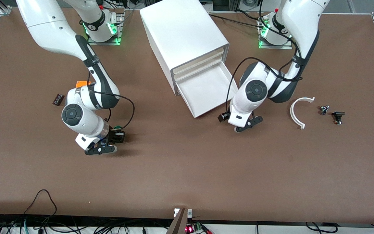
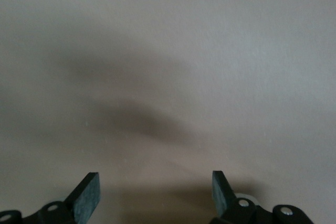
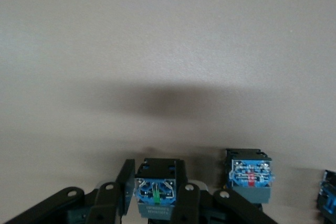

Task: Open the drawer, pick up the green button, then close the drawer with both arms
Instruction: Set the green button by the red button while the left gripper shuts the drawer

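Currently right gripper (image 3: 156, 192) is clamped on the button (image 3: 156, 193), low over the table (image 1: 187, 169) toward the right arm's end. Left gripper (image 2: 155, 195) spread wide, empty, beside the open drawer (image 1: 206, 89).

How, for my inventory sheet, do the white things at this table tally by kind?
Robot arms: 2, the left arm and the right arm
Cabinet, lowest drawer pulled out: 1
Curved white piece on the table: 1
Total: 4
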